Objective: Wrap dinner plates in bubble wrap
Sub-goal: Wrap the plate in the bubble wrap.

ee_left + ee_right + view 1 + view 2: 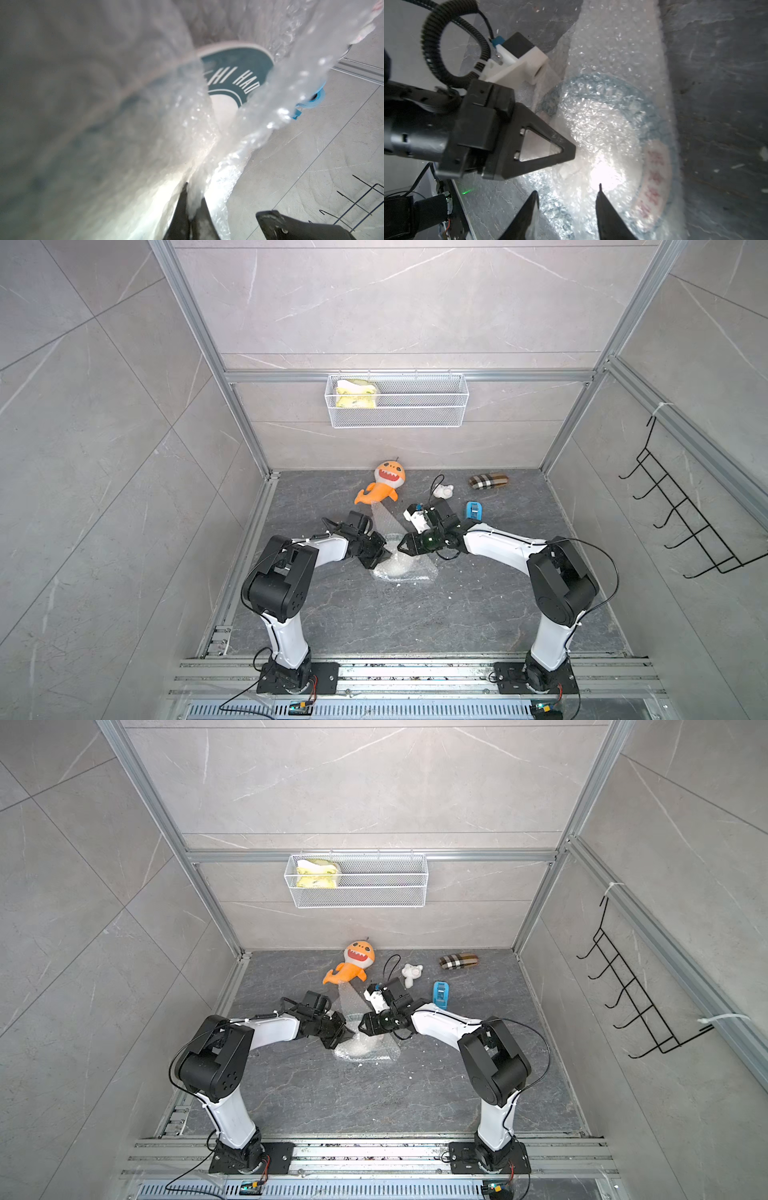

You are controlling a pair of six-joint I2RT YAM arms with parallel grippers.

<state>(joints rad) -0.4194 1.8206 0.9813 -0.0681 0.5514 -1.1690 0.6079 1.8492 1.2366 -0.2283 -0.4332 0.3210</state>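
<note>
Between the two grippers, on the dark table (332, 614), the plate (234, 68) is found lying beneath the bubble wrap (401, 569). The wrapping is judged to be well under way but not finished. In the right wrist view the plate's round outline is seen through a layer of wrap drawn over its face. In the left wrist view a slit is left between two folds, and a stretch of rim is exposed there. A loose tail of the sheet is also seen running across the table, away beyond both sets of fingertips. What is left, by this judgement, is for the slit to be closed and the tail to be folded over or tucked under.

The left gripper (194, 199) is pressed together, and a fold of wrap is pinched at its tips, just beside the plate's edge. The right gripper (568, 189) is held spread directly above the covered plate; nothing is seen clamped between its fingers.

The plate is shown as white in the centre, with a wide dark band carrying white lettering. The wrap is clear, bubbled, glossy and creased.
</note>
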